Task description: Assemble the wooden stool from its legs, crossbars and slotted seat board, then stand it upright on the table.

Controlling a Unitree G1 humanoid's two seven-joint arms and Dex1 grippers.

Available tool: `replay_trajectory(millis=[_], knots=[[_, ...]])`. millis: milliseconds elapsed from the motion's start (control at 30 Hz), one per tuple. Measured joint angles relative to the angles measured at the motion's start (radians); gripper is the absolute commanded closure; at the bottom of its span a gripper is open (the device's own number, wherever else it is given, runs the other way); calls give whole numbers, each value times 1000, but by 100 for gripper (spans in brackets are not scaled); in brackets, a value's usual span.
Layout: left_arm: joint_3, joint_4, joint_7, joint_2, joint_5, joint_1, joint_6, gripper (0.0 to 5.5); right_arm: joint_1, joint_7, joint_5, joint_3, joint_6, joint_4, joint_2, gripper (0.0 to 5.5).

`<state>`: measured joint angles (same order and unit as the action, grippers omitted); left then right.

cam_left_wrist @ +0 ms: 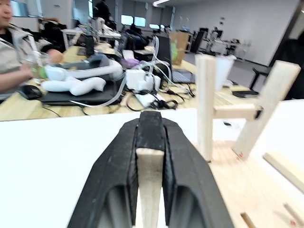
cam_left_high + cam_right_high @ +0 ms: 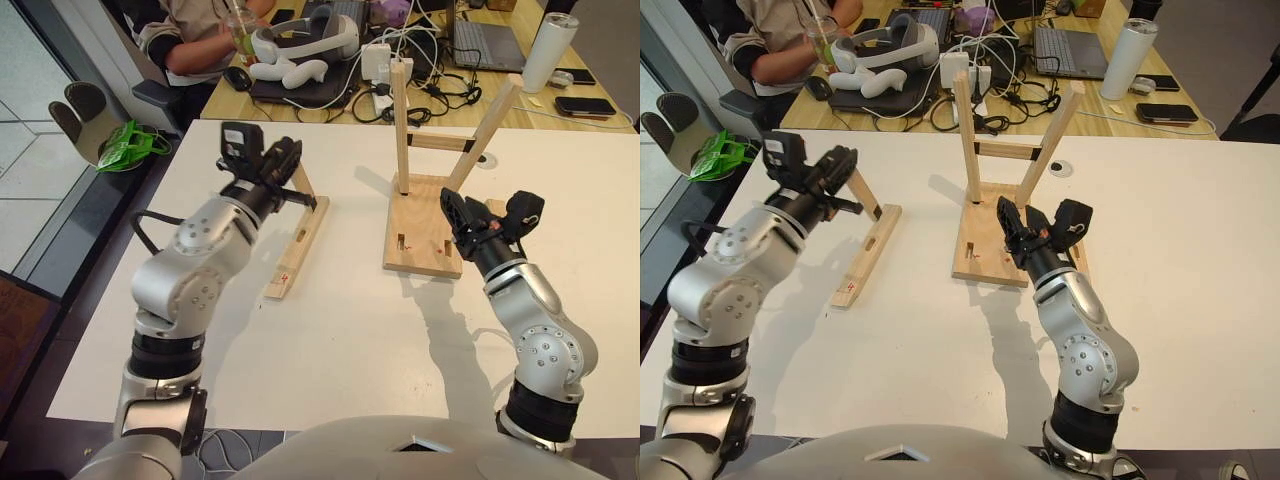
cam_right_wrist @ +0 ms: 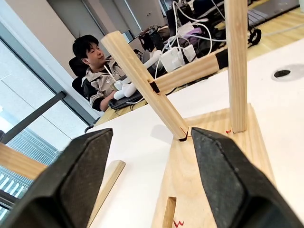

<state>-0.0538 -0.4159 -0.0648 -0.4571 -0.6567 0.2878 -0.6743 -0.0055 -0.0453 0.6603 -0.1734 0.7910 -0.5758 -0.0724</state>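
The slotted seat board [image 2: 420,250] lies flat on the white table [image 2: 330,350]. Two legs [image 2: 402,125] [image 2: 487,128] stand up from it, joined by a crossbar [image 2: 440,143]. My right gripper [image 2: 490,215] hovers open over the board's near right corner, with nothing between its fingers [image 3: 71,180]. A second leg [image 2: 295,250] lies on the table to the left. A wooden bar [image 2: 305,185] rises from its far end. My left gripper [image 2: 283,165] is shut on that bar, and the bar's end [image 1: 149,185] sits between the black fingers.
A wooden desk [image 2: 590,125] behind the table carries a headset [image 2: 300,45], cables, a laptop, a white tumbler [image 2: 548,50] and a phone. A green bag [image 2: 125,145] sits off the table's left edge. There is free room on the near and right parts of the table.
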Motion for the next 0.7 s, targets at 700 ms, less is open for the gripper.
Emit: replay_trajectory(millis=[700], knots=[[13, 72, 136, 113, 319, -174, 127, 508, 43, 108, -493, 147, -462, 7, 291, 244]])
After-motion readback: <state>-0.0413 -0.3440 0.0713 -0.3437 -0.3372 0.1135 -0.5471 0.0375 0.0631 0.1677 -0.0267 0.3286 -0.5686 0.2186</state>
